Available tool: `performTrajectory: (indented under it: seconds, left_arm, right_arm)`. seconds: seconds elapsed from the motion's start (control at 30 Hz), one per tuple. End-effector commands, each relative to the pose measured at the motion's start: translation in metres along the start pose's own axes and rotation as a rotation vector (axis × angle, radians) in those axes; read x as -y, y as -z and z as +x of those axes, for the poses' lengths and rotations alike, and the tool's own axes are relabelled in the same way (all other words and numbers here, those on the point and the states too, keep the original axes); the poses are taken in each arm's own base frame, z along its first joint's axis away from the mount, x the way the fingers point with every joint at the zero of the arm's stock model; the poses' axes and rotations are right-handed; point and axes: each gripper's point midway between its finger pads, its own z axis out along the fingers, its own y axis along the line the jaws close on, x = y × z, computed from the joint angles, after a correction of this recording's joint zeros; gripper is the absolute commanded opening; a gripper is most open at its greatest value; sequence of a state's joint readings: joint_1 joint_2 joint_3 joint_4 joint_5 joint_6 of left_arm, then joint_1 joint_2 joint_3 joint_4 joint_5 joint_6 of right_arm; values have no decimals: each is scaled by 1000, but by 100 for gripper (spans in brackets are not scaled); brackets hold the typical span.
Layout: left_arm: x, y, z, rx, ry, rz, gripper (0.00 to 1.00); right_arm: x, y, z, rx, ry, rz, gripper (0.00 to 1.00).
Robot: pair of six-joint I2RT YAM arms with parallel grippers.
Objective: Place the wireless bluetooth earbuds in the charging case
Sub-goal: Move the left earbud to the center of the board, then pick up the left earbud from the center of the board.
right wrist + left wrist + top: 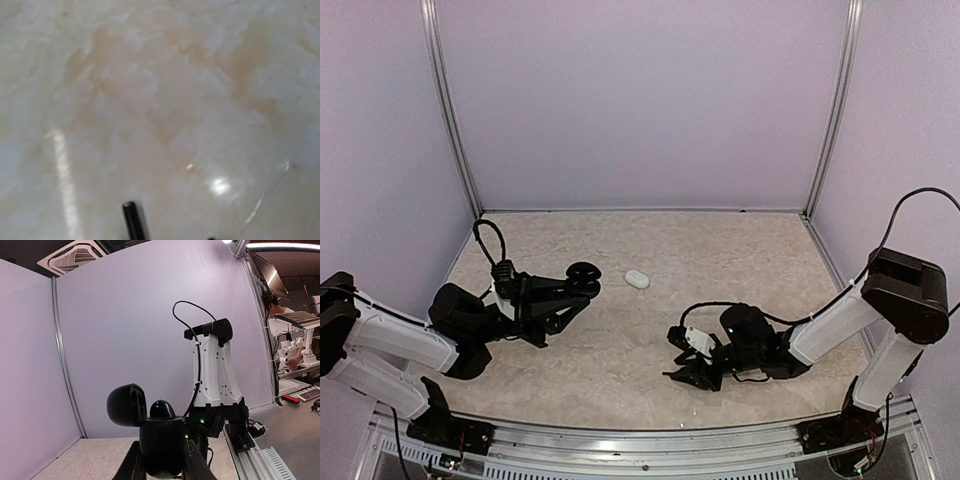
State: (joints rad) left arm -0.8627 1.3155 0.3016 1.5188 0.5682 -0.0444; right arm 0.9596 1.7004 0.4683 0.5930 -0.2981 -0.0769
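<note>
Here a small white oval thing lies flat on the marbled table (750, 250), about midway across and a little toward the far side. Neither arm touches it. A black earbud shows at the right gripper's fingers.

Just to the left of the white oval, close but apart from it, is the charging case, a black round box (160, 440) held by the left gripper (163, 469). Its two fingers (131, 467) press against the lower sides of the box, one on each side. In the left wrist view the box's lid (127, 404) is swung up and off to the left. A dark rounded bump (162, 409) rises from the opening, and I cannot tell what it is.

The right gripper (673, 356) sits low over the table, nearer the front edge and to the right of the case, well apart from it. Its jaws are partly open and hold nothing. Its wrist view shows only the pale marbled surface with patches of glare, and the dark stem of an earbud pokes in at the bottom edge.

In the left wrist view a white section of the right arm (212, 365) stands upright. A black cable (485, 235) loops above the left arm. Plain lilac walls (640, 100) close in the table on three sides.
</note>
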Motion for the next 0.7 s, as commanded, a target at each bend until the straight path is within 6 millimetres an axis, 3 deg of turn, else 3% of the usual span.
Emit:
performTrajectory:
  seconds: [0.0, 0.2, 0.33, 0.53, 0.67]
  left_arm:
    - [1, 3, -6, 17, -18, 2, 7]
    - [1, 1, -6, 21, -15, 8, 7]
    - [1, 1, -6, 21, -13, 9, 7]
    - [1, 4, -6, 11, -21, -2, 7]
    - [2, 3, -5, 14, -13, 2, 7]
  right_arm:
    - [-15, 15, -18, 64, 3, -57, 42]
    - [-16, 25, -41, 124, -31, -98, 42]
    - [-17, 23, -35, 91, -35, -113, 37]
    - [-30, 35, -32, 85, -14, -114, 38]
    - [-38, 20, -32, -37, 50, -93, 37]
